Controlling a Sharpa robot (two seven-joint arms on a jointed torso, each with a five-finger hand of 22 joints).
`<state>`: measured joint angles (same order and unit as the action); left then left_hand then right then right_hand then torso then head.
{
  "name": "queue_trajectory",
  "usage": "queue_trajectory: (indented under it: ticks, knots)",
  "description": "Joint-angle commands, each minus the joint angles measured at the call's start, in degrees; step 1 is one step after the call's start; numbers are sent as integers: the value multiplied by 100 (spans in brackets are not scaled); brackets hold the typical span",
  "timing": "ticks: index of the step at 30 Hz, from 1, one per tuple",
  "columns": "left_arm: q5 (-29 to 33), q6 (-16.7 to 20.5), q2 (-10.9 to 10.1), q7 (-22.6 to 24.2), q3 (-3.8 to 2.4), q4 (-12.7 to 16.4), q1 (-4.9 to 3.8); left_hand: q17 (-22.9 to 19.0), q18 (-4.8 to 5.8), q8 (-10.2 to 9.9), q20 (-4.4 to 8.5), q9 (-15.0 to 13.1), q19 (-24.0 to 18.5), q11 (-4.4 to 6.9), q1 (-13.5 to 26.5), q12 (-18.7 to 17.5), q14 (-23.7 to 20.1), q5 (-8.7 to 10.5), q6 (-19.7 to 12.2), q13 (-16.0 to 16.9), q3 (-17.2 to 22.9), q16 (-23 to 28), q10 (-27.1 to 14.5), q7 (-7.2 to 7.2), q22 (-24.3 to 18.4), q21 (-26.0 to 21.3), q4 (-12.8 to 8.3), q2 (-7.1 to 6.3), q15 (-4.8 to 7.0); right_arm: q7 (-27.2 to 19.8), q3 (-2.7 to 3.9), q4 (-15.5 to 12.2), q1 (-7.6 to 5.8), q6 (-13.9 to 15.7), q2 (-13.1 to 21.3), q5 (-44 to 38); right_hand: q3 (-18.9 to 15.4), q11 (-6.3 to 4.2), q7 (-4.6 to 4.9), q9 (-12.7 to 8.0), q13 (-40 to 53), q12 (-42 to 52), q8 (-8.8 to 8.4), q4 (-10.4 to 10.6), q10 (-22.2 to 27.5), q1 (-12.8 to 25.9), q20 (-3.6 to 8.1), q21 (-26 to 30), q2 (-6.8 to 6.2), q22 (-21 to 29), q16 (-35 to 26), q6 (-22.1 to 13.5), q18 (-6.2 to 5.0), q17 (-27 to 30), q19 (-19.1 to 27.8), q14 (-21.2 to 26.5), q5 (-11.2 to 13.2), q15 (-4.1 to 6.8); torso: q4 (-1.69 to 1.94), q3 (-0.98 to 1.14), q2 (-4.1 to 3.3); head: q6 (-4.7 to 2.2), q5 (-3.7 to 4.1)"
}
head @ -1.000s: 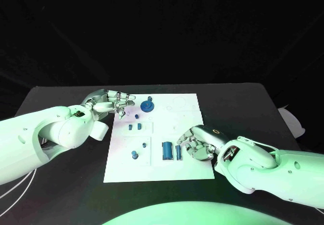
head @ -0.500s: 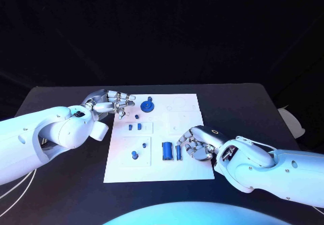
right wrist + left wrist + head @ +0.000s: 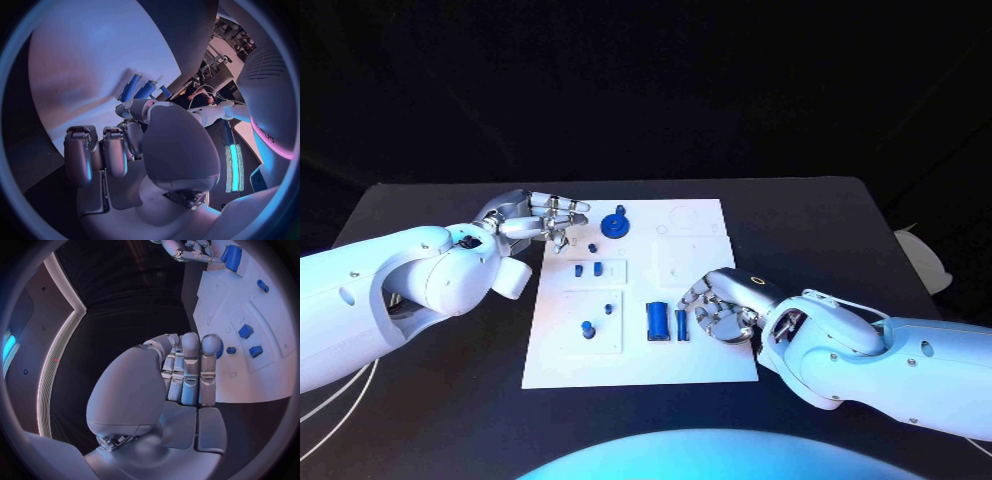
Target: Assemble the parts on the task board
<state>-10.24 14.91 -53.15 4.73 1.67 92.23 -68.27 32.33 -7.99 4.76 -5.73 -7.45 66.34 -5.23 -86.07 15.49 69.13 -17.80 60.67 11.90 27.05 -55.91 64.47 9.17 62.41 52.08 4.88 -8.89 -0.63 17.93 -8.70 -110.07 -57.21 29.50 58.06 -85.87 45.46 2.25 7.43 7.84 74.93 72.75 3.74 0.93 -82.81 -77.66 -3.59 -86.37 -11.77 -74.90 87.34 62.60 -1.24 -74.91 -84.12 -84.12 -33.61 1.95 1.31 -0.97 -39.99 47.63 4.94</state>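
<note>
The white task board (image 3: 635, 355) lies mid-table with several blue parts on it. A blue block (image 3: 656, 320) and a slim blue cylinder (image 3: 681, 323) lie side by side near its right edge. My right hand (image 3: 720, 310) sits just right of them, fingers curled in and fingertips close beside the cylinder (image 3: 130, 87), with nothing plainly held. My left hand (image 3: 538, 220) hovers at the board's far left corner, fingers curled together (image 3: 187, 370) and holding nothing. A blue round part (image 3: 617, 226) stands beside it. Two small blue pieces (image 3: 589, 270) sit in a recess.
Two small blue pegs (image 3: 587, 327) stand in a recess at the board's near left. Black table (image 3: 430, 410) surrounds the board on all sides. A pale object (image 3: 923, 258) rests at the table's right edge.
The right wrist has shifted very slightly. The left hand and the parts on the board stay where they were.
</note>
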Motion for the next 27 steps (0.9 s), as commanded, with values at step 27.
queue_trajectory:
  ticks: [27]
  knots:
    - [-10,-106,6,6,-1,0,-4,-13,-82,15,8,12,-36,-3,-46,40,-31,-13,-3,8,43,19,-42,41,17,31,-23,-18,2,38,-5,149,8,264,-129,-16,-11,82,110,-177,415,-38,-23,-209,18,295,-95,2,99,-1376,-16,-322,23,-1054,-345,-478,293,-63,2,0,0,8,-7]
